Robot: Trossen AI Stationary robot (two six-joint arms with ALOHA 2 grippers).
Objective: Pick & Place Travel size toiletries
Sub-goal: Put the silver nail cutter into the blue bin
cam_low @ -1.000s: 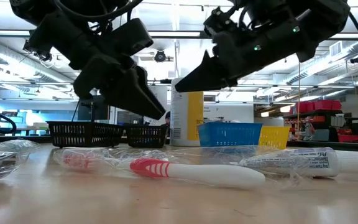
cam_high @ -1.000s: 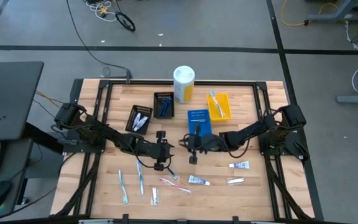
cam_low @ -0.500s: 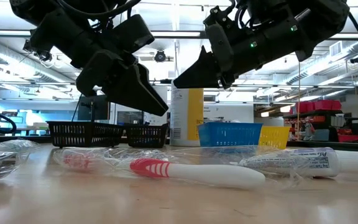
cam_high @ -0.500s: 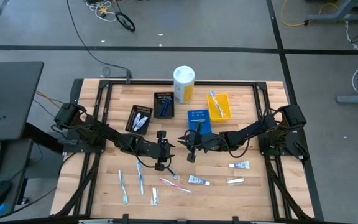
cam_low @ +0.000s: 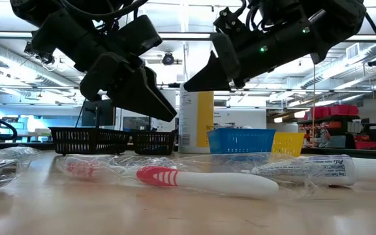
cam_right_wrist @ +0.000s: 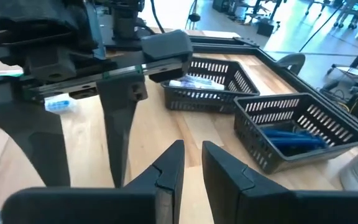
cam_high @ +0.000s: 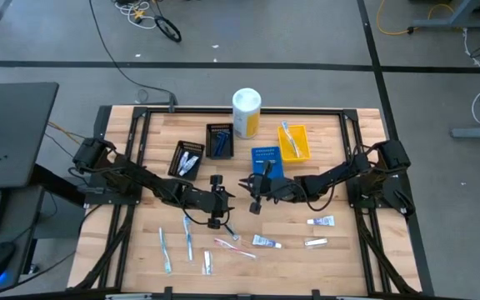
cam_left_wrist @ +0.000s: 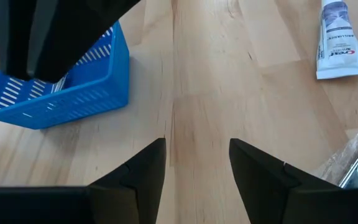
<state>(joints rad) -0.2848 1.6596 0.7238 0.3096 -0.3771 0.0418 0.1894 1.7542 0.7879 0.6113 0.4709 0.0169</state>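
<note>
Wrapped toiletries lie on the near half of the wooden table: light toothbrushes (cam_high: 164, 248) (cam_high: 188, 236), a pink toothbrush (cam_high: 232, 247) (cam_low: 201, 180), and white tubes (cam_high: 267, 242) (cam_high: 322, 221) (cam_high: 315, 242). My left gripper (cam_high: 227, 205) (cam_left_wrist: 197, 155) hovers open and empty above the table's middle, pointing toward the right edge. My right gripper (cam_high: 250, 198) (cam_right_wrist: 192, 155) hovers facing it, just in front of the blue tray (cam_high: 266, 162), its fingers almost together with nothing between them. Both are above the table in the low view (cam_low: 165, 108) (cam_low: 191, 81).
At the back stand a white-and-yellow canister (cam_high: 246, 112), two black trays (cam_high: 187, 158) (cam_high: 218, 140), one with white tubes and one with dark blue razors (cam_right_wrist: 291, 135), and a yellow tray (cam_high: 294, 142) holding a toothbrush. Bare wood lies between the grippers and the items.
My right gripper has risen a little and shifted slightly toward the table's back edge, staying empty. My left gripper has stayed still. The toiletries on the table have not moved.
</note>
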